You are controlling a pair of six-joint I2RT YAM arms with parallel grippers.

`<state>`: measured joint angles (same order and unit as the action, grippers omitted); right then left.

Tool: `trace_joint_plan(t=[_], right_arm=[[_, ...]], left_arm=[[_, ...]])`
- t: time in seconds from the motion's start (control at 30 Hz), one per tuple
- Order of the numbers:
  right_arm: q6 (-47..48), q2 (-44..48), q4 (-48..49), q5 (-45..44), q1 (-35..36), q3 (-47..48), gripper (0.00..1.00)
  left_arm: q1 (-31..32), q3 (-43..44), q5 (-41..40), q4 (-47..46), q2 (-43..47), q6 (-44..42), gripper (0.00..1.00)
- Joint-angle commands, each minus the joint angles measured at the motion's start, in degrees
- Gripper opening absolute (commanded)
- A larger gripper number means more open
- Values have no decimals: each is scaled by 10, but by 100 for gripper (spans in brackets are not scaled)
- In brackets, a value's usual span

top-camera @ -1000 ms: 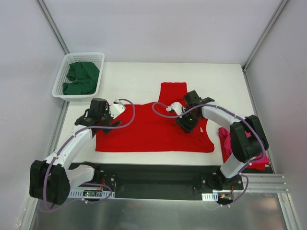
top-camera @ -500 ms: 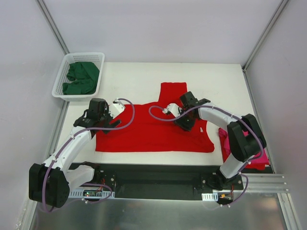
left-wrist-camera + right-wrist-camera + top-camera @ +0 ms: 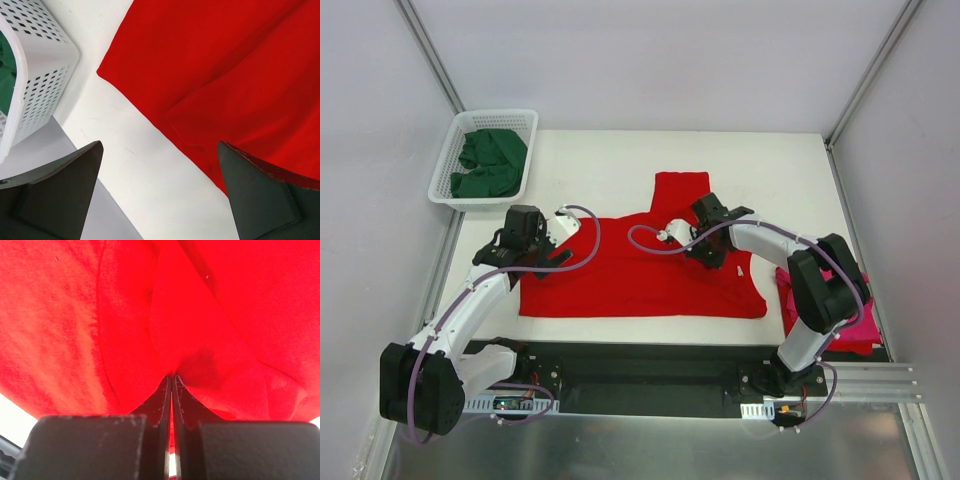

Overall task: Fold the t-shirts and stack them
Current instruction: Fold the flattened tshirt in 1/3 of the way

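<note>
A bright red t-shirt (image 3: 630,275) lies spread flat on the white table, with one part reaching toward the back. My right gripper (image 3: 706,247) is down on its upper right part. In the right wrist view the jaws (image 3: 172,378) are pressed together with a pinch of red cloth (image 3: 190,340) bunched at their tips. My left gripper (image 3: 542,258) hovers open at the shirt's left edge. Its fingers (image 3: 65,190) straddle bare table and the red hem (image 3: 210,100), holding nothing. A magenta-pink t-shirt (image 3: 790,290) lies at the right, partly behind the right arm. Dark green t-shirts (image 3: 490,165) fill the basket.
The white lattice basket (image 3: 485,116) stands at the table's back left corner, and its wall (image 3: 40,85) shows close by in the left wrist view. Grey enclosure walls border the table on both sides. The arm bases sit on a black rail at the near edge.
My right gripper has shifted slightly left over the red shirt and closed on a pinch of its cloth. The left arm has barely moved and stays open.
</note>
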<state>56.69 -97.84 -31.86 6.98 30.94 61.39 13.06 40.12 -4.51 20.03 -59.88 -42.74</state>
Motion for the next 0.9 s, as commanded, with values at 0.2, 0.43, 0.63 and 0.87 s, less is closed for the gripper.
trace_joint_plan(t=[0.2, 0.43, 0.63, 0.87], right_arm=[[3, 64, -8, -31, 13, 65, 1], [12, 57, 7, -39, 21, 91, 1], [27, 28, 36, -33, 24, 88, 1], [34, 63, 153, -49, 26, 11, 4]], left_arm=[[0, 1, 19, 4, 5, 12, 99], [0, 0, 17, 4, 3, 14, 99], [0, -4, 12, 4, 11, 13, 99], [0, -7, 10, 4, 13, 11, 99]])
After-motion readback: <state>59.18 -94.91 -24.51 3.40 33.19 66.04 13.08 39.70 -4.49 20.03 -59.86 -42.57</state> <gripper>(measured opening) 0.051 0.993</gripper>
